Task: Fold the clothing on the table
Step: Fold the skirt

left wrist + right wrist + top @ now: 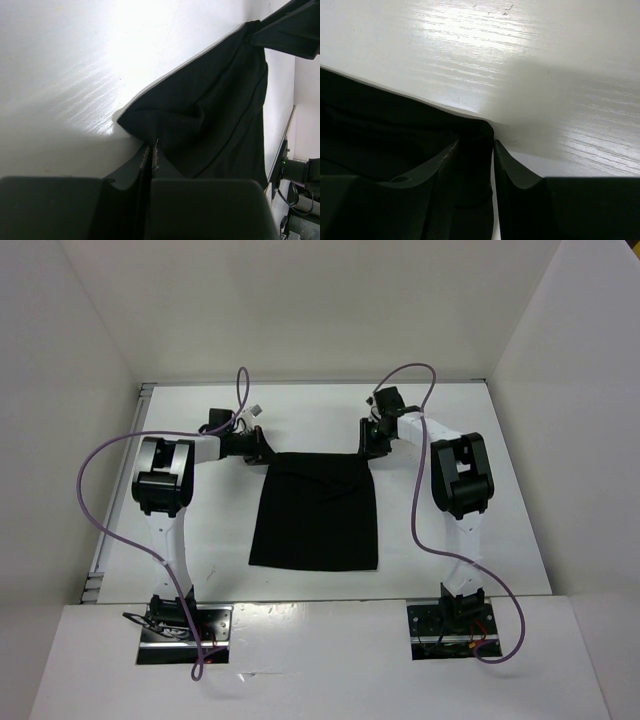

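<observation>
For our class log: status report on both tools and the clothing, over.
Left tool shut on clothing corner. Right tool open, straddling opposite far corner. No obstruction seen.

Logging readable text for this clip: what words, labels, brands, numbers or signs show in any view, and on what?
None readable in any view. The black clothing is plain, and the white table carries no markings. Any marking on the arms' base plates is too small to read.

Plain black clothing (315,510), white table (230,530), perhaps faintly grained
</observation>
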Action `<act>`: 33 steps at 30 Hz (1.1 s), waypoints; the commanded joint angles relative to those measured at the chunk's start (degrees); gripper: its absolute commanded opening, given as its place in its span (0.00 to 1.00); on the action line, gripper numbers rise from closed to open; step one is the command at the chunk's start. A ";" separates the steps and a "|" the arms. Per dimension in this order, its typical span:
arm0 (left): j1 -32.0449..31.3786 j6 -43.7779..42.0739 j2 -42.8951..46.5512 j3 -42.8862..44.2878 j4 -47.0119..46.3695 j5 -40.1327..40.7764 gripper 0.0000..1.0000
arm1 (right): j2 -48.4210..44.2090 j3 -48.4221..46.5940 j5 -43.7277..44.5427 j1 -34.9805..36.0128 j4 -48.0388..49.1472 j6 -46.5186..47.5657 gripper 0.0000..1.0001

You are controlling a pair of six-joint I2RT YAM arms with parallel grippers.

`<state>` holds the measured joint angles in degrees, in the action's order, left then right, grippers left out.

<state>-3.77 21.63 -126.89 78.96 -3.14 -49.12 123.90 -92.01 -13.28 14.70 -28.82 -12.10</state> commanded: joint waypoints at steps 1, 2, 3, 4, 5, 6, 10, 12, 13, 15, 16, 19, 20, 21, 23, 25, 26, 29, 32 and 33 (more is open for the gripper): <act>0.34 -0.27 -0.73 -0.38 -2.31 -2.29 0.00 | 0.64 -2.21 2.64 -0.28 2.80 1.46 0.38; 0.34 -0.27 -1.25 -0.38 -2.31 -2.29 0.00 | 0.64 -2.21 2.64 -0.28 2.80 1.46 0.36; 0.86 -0.27 -1.25 -0.38 -2.31 -2.29 0.00 | 0.64 -2.21 2.64 -0.28 2.80 1.46 0.34; 0.87 -0.27 -1.25 -0.38 -2.31 -2.29 0.00 | 0.64 -2.21 2.64 -0.28 3.41 1.99 0.29; 0.87 -0.27 -1.25 -0.38 -2.31 -2.29 0.00 | 0.12 -2.21 2.64 -0.28 3.42 1.99 0.10; 0.87 0.43 -1.78 -0.38 -2.31 -2.29 0.00 | 0.12 -2.21 3.86 -0.28 4.20 1.99 0.04; 2.62 6.56 -1.17 -1.17 -7.74 -3.69 0.00 | -1.90 -2.55 10.26 -2.38 5.71 -1.43 0.00; 4.72 15.61 0.06 -5.28 -15.62 -2.30 0.00 | -1.90 -5.81 11.17 -4.67 2.37 -5.10 0.00; 5.43 18.94 1.11 -7.05 -18.72 -1.42 0.00 | -1.90 -6.34 9.60 -7.46 1.75 -6.52 0.00; 6.75 27.89 1.82 -10.21 -25.56 2.27 0.00 | -1.90 -5.73 6.00 -9.85 1.75 -9.77 0.00; 7.54 30.64 1.82 -12.58 -27.60 3.23 0.00 | -1.90 -5.73 4.42 -10.73 2.53 -10.57 0.00; 7.55 39.61 1.13 -14.36 -36.75 3.77 0.00 | -1.90 -3.10 -7.67 -12.06 4.46 -12.42 0.00; 7.03 41.46 1.12 -14.88 -38.85 3.25 0.00 | -1.90 -2.39 -10.42 -12.67 5.52 -13.21 0.00; 6.24 44.44 -0.01 -14.89 -42.27 2.55 0.00 | -2.43 -1.78 -12.89 -13.37 7.70 -13.91 0.00; 5.54 46.13 -1.16 -12.96 -43.27 1.85 0.00 | -1.74 -1.77 -16.94 -13.38 7.72 -14.45 0.00; 4.92 46.75 -2.48 -9.97 -43.27 1.32 0.00 | -1.21 -2.91 -16.96 -13.38 7.72 -13.92 0.00; 4.39 47.36 -3.01 -8.92 -43.27 1.31 0.00 | -1.20 -2.92 -17.57 -13.38 6.94 -13.40 0.00; 3.25 47.98 -3.54 -4.88 -43.27 -0.01 0.00 | -1.20 -3.52 -18.54 -12.07 6.24 -11.82 0.00; 2.02 49.29 -4.68 0.12 -43.27 -1.77 0.00 | -2.60 -4.93 -16.35 -10.75 4.92 -10.14 0.00; 2.01 49.30 -4.68 1.36 -43.27 -2.46 0.00 | -2.61 -4.94 -16.34 -10.74 4.91 -10.14 0.00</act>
<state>-1.34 69.17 -130.78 75.37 -41.58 -49.84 123.94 -94.28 -30.79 3.46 -24.43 -24.56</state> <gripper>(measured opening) 0.010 0.009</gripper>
